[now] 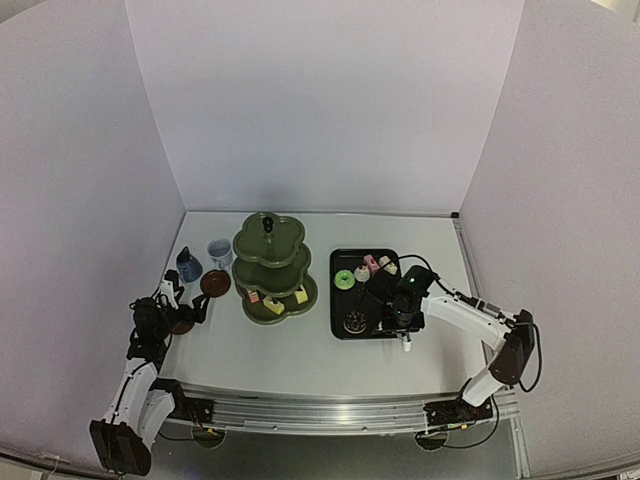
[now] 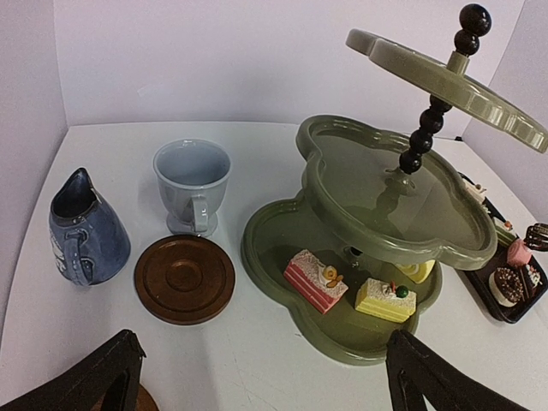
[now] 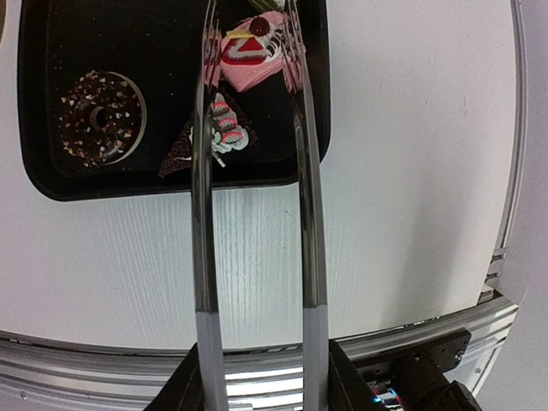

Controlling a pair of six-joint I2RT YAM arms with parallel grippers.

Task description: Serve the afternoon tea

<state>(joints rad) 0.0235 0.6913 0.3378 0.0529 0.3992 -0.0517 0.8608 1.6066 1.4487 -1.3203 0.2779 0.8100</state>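
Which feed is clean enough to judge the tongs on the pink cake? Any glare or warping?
Right wrist: sharp, even light; the tongs mirror the pink cake, so discount colour on the metal. Top external: wide-angle bowing, too small for detail. Left wrist: crisp, no glare, but it shows only the tray edge.

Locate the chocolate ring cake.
The chocolate ring cake lies in the black tray's near-left corner, right of the green stand; the right wrist view shows it left of the tongs.
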